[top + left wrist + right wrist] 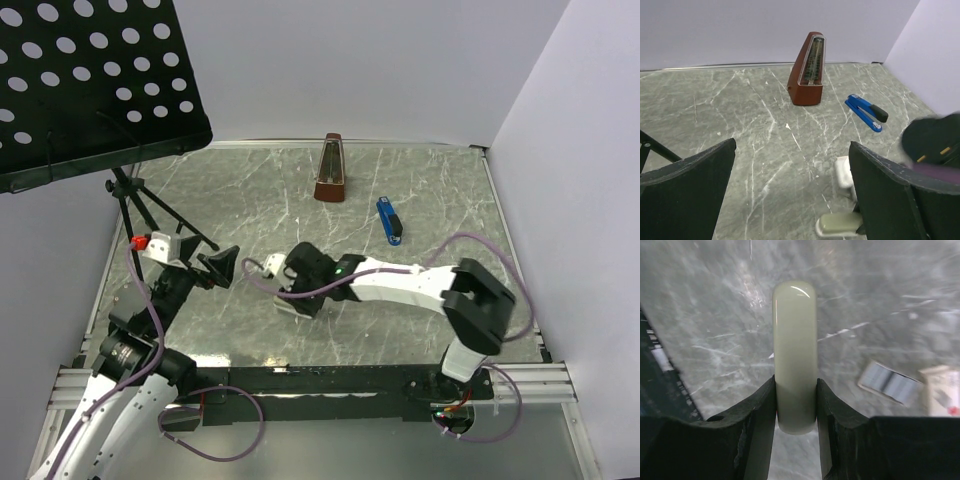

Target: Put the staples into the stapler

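My right gripper (297, 290) (795, 382) is shut on a pale greenish-white stapler (794, 340), held low over the table; the stapler also shows in the left wrist view (840, 223). The staples lie just beside it: a small tray of silvery staples (888, 382) and its whitish box with reddish print (941, 390). They are hidden behind my right gripper in the top view (275, 265) and in the left wrist view (844, 171). My left gripper (222, 265) (792, 145) is open and empty, left of the staples. A blue stapler (390, 220) (866, 112) lies further back.
A brown metronome (330, 168) (808, 70) stands at the back centre. A black music stand (90, 80) with tripod legs (150, 205) overhangs the back left. White walls close the back and right sides.
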`<state>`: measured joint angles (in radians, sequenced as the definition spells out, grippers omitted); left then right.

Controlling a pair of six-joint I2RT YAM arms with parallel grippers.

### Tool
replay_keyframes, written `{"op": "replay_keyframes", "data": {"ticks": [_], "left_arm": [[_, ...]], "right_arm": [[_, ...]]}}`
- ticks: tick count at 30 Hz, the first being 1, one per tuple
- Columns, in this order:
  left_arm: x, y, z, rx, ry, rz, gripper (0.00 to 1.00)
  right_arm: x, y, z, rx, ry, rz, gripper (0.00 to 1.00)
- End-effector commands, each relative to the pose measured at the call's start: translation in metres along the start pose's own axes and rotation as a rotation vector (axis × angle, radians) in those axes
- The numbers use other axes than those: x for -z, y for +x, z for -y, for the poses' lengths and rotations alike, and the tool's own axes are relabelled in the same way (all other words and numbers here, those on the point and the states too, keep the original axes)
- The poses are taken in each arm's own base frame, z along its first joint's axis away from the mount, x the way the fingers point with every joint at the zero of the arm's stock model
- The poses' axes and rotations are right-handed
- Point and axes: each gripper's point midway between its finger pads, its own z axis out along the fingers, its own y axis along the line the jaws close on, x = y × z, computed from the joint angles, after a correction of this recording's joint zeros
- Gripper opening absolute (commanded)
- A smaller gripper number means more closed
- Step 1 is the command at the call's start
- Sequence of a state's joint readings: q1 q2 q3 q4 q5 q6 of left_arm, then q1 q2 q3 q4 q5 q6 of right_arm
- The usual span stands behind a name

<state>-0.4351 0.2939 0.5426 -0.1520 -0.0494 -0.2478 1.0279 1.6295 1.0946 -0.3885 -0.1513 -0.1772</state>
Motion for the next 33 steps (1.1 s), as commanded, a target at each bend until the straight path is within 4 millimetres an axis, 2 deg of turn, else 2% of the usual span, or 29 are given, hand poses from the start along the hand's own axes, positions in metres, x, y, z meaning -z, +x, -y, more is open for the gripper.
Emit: {"op": "replay_keyframes", "data": {"ticks": [1, 6, 9, 10, 12, 13, 14, 15, 17, 18, 19, 20, 21, 22, 23, 24, 26, 27, 28, 29, 31, 32, 33], "left_arm": [[-0.006, -0.004, 0.006, -0.021, 0.038, 0.014, 0.99], [-0.01, 0.003, 0.007, -0.026, 0.045, -0.014, 1.0], [-0.014, 0.008, 0.008, -0.033, 0.059, -0.034, 0.99], [-0.014, 0.01, 0.009, -0.037, 0.066, -0.039, 0.99], [-0.017, 0.012, 0.011, -0.043, 0.081, -0.051, 0.99], [-0.018, 0.014, 0.012, -0.047, 0.085, -0.058, 0.99], [-0.018, 0.015, 0.012, -0.051, 0.089, -0.059, 0.99], [-0.018, 0.017, 0.016, -0.055, 0.112, -0.06, 0.99], [-0.019, 0.021, 0.023, -0.075, 0.164, -0.067, 0.99], [-0.02, 0.025, 0.025, -0.078, 0.177, -0.075, 0.99], [-0.022, 0.028, 0.027, -0.084, 0.195, -0.09, 1.0], [-0.023, 0.03, 0.03, -0.09, 0.213, -0.1, 0.99], [-0.025, 0.038, 0.036, -0.108, 0.257, -0.14, 0.99], [-0.026, 0.042, 0.039, -0.117, 0.279, -0.161, 0.99], [-0.026, 0.046, 0.042, -0.128, 0.304, -0.188, 0.99], [-0.027, 0.054, 0.049, -0.152, 0.354, -0.232, 0.99], [-0.027, 0.059, 0.059, -0.176, 0.407, -0.266, 0.99], [-0.03, 0.068, 0.061, -0.224, 0.435, -0.298, 0.99], [-0.028, 0.077, 0.064, -0.241, 0.456, -0.341, 0.99], [-0.028, 0.077, 0.074, -0.264, 0.496, -0.354, 1.0], [-0.026, 0.098, 0.08, -0.334, 0.555, -0.433, 0.99], [-0.023, 0.101, 0.092, -0.359, 0.604, -0.446, 1.0], [-0.025, 0.113, 0.095, -0.401, 0.636, -0.484, 0.99]], "right_arm": [[-0.021, -0.015, 0.0, 0.048, 0.023, 0.014, 0.2], [-0.031, -0.003, 0.002, 0.05, 0.032, -0.003, 0.25], [-0.025, -0.006, -0.001, 0.048, 0.024, 0.032, 0.39], [-0.018, -0.013, -0.001, 0.047, 0.025, 0.066, 0.51], [-0.012, -0.014, -0.003, 0.046, 0.024, 0.092, 0.61], [-0.004, -0.018, -0.003, 0.047, 0.032, 0.131, 0.69], [0.002, -0.022, -0.002, 0.046, 0.043, 0.154, 0.72], [0.017, -0.031, 0.004, 0.04, 0.075, 0.205, 0.76], [0.027, -0.031, 0.007, 0.02, 0.095, 0.27, 0.87], [0.04, -0.027, 0.013, -0.004, 0.101, 0.312, 0.91], [0.049, -0.035, 0.019, -0.022, 0.114, 0.378, 0.92], [0.055, -0.032, 0.023, -0.063, 0.113, 0.408, 0.92], [0.069, -0.025, 0.038, -0.11, 0.145, 0.467, 0.93], [0.08, -0.034, 0.042, -0.124, 0.14, 0.547, 0.93], [0.087, -0.032, 0.048, -0.168, 0.149, 0.587, 0.94], [0.099, -0.019, 0.06, -0.196, 0.188, 0.632, 0.95], [0.118, -0.021, 0.071, -0.209, 0.245, 0.747, 1.0], [0.126, -0.008, 0.071, -0.208, 0.273, 0.786, 1.0], [0.134, -0.004, 0.077, -0.213, 0.302, 0.82, 1.0], [0.143, -0.004, 0.081, -0.212, 0.337, 0.864, 1.0], [0.157, 0.004, 0.081, -0.212, 0.385, 0.93, 1.0], [0.162, 0.008, 0.083, -0.252, 0.404, 0.962, 1.0], [0.17, 0.012, 0.083, -0.251, 0.429, 1.012, 1.0]]}}
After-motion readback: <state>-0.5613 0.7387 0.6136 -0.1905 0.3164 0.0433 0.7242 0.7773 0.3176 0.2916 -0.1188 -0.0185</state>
